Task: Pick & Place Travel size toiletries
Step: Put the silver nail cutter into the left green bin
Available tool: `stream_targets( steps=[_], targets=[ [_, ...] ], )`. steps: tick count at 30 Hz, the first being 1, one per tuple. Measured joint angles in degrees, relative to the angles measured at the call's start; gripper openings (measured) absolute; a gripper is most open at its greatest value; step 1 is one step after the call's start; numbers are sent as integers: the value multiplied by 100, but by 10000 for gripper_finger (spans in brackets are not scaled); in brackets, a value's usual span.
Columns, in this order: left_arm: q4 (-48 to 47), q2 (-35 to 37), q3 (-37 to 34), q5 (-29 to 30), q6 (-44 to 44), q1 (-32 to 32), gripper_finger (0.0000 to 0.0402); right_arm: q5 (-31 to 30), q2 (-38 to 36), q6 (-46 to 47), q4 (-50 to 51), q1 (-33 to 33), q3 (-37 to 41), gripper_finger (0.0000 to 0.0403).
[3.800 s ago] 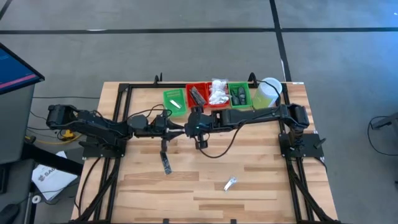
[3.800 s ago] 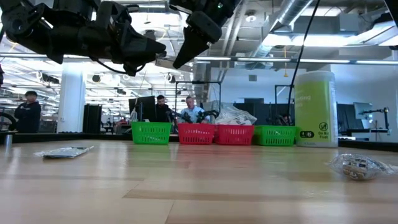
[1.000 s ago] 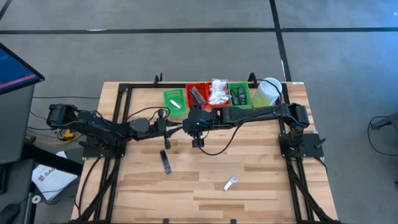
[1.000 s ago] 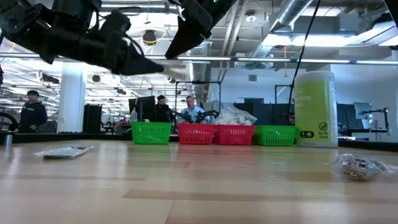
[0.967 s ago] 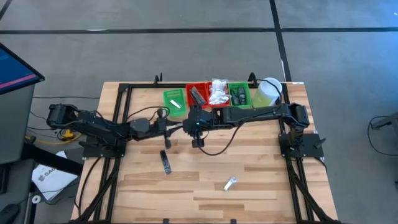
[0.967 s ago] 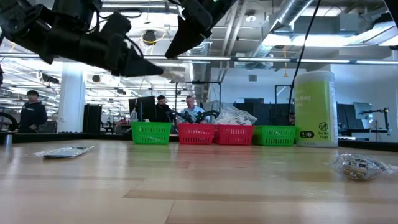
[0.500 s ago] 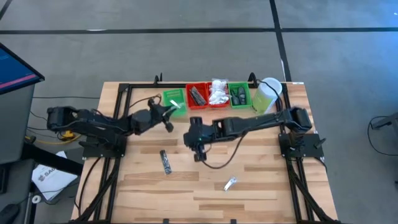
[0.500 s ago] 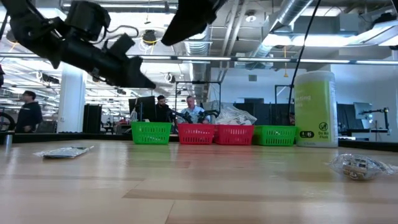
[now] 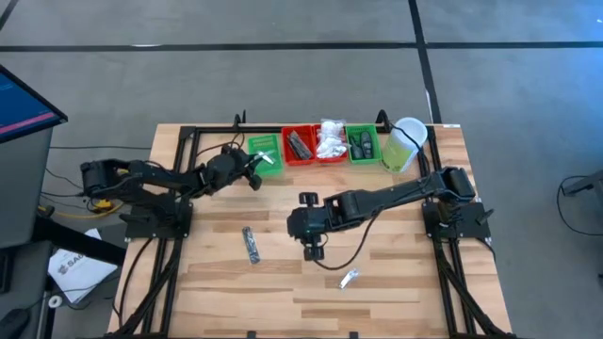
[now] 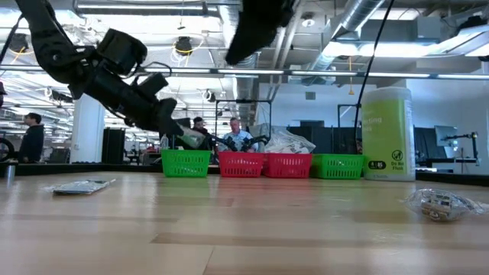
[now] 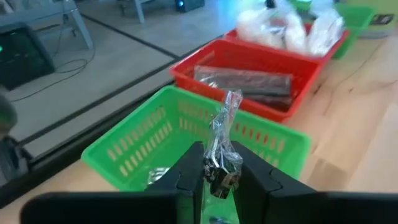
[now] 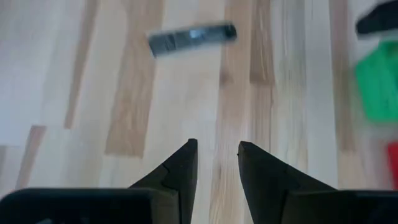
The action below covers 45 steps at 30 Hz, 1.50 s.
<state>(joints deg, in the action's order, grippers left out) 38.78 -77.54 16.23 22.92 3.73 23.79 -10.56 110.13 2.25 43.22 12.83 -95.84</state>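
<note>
My left gripper (image 9: 256, 173) hangs just short of the left green tray (image 9: 265, 149), shut on a small silver tube in crinkled clear wrap (image 11: 224, 134). It also shows in the low view (image 10: 183, 137). My right gripper (image 9: 314, 248) is open and empty above the middle of the table. A black narrow piece (image 9: 250, 244) lies flat on the wood to its left and also shows in the right wrist view (image 12: 191, 38). Another wrapped silver tube (image 9: 349, 278) lies flat near the front, also in the low view (image 10: 439, 204). My left gripper pinches the wrapped tube's lower end (image 11: 219, 169) between its two fingers (image 11: 189, 171). The fingers slant toward the far edge and down. The tube is lifted clear, and its free end (image 11: 231, 102) sticks out past the fingertips over the green tray's near wall (image 11: 186, 124).
Four small trays stand in a row at the far edge: green, red (image 9: 301, 144) with black pieces, red (image 9: 331, 141) with white packets, green (image 9: 363, 144) with dark pieces. A tall pale green cylinder (image 9: 403, 143) stands at their right. People sit beyond the table.
My left gripper has gone toward the far edge and down, up to the left green tray, carrying the wrapped tube. My right gripper has gone from the trays toward the near edge, over the middle of the table.
</note>
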Motion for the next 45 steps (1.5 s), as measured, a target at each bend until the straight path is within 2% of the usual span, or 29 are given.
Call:
stream_targets(
  steps=[9, 14, 21, 23, 27, 31, 39, 45],
  targets=[
    [312, -201, 3, 61, -18, 87, 107, -138, 94, 575, 871, 29, 95, 107],
    [673, -167, 11, 61, -70, 109, 115, -473, 83, 832, 1070, 167, 82, 107],
    [876, -123, 48, 61, 12, 32, 116, -503, 76, 1144, 1089, 485, 344, 107],
    [887, -123, 48, -90, 108, -52, 117, -503, 77, 1311, 1132, 551, 594, 107],
    [1194, -118, 50, -767, 169, -207, 115, -512, 76, 1555, 1090, 694, 1091, 107],
    [1548, -118, 50, -1129, 233, -502, 111, -359, 79, 1641, 1066, 844, 1441, 107],
    [1823, -116, 50, -1143, 413, -1191, 108, 331, 79, 1636, 1116, 1362, 1601, 107],
    [1849, -116, 50, -1143, 413, -1491, 108, 624, 79, 1636, 752, 1759, 1601, 107]
  ],
)
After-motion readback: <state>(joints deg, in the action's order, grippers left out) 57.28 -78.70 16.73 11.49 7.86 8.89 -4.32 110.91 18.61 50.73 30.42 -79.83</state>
